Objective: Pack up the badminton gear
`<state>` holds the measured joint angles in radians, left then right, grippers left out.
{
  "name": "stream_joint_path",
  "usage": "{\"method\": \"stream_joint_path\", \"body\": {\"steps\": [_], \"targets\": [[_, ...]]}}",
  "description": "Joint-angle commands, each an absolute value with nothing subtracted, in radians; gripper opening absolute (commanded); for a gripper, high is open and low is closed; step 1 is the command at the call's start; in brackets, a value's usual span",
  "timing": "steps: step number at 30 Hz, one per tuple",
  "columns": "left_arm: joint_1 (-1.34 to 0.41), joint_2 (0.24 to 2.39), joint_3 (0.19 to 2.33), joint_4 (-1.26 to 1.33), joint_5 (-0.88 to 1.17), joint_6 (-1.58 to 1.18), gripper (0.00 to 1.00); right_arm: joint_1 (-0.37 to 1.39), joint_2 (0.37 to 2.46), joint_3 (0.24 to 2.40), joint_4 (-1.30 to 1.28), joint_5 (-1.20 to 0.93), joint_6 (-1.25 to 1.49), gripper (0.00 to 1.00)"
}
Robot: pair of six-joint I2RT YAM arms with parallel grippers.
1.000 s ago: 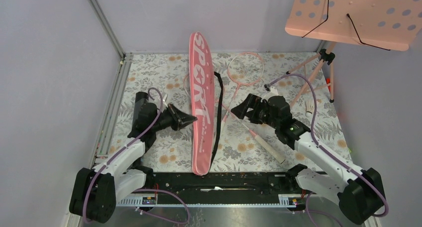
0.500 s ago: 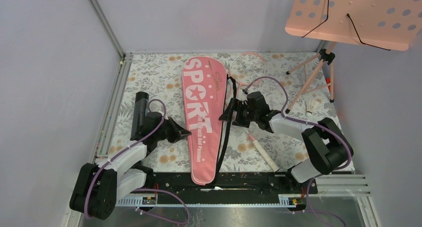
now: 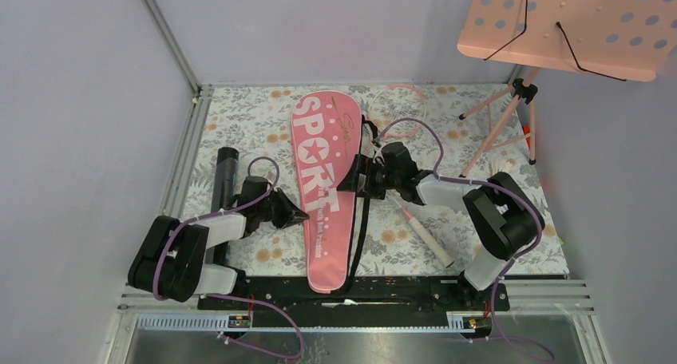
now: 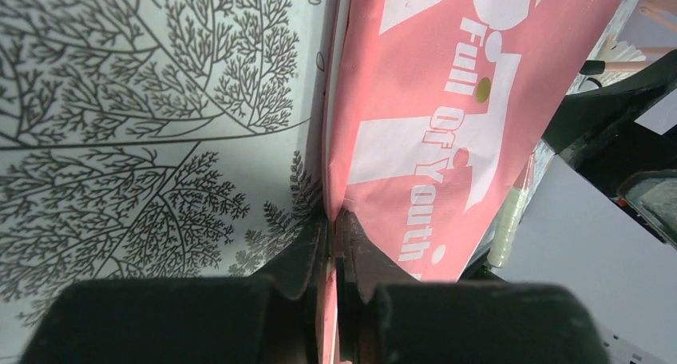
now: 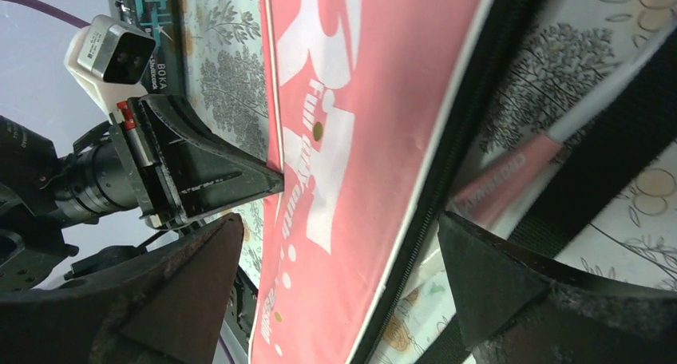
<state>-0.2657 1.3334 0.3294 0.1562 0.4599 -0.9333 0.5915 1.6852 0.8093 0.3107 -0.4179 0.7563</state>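
Top external: the rackets are only part seen. One's pale handle runs toward 5 o'clock, the other's head rim peeks out at 1 o'clock, and the rest is hidden by the bag & right arm. The pink SPORT racket bag (image 3: 323,196) lies flat mid floral tabletop (image 3: 239,124), long axis approx 12–6 o'clock, wide end at 12, narrow tip at 6. Count: 1 bag, 2 rackets showing, 1 black tube (image 3: 223,172) at the bag's 9 o'clock. The left gripper (image 4: 335,216) is pinched tight on the bag's left edge. The right gripper (image 5: 339,300) is spread wide, the bag's zip edge between its jaws, ungripped.
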Motion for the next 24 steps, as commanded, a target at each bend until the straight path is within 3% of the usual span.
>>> {"method": "stream_joint_path", "body": {"steps": [1,8,13,16,20,21,24], "targets": [[-0.268,1.359,0.338,0.127,0.409,-0.853,0.08,0.612,1.71,0.873,0.346,-0.439,0.738,0.98],[-0.275,1.321,0.34,0.078,0.358,-0.831,0.07,0.626,1.713,0.904,0.377,-0.451,0.757,0.97],[-0.291,1.33,0.352,0.073,0.342,-0.828,0.03,0.647,1.678,0.922,0.363,-0.461,0.74,0.8],[-0.31,1.328,0.358,0.072,0.334,-0.828,0.03,0.664,1.666,0.944,0.324,-0.458,0.717,0.6],[-0.359,1.291,0.37,0.063,0.314,-0.818,0.06,0.68,1.662,0.98,0.269,-0.448,0.682,0.04],[-0.373,1.274,0.377,0.049,0.297,-0.814,0.08,0.686,1.652,0.993,0.239,-0.439,0.662,0.0],[-0.4,1.199,0.405,-0.04,0.241,-0.794,0.22,0.707,1.603,1.027,0.125,-0.348,0.59,0.0]]}}
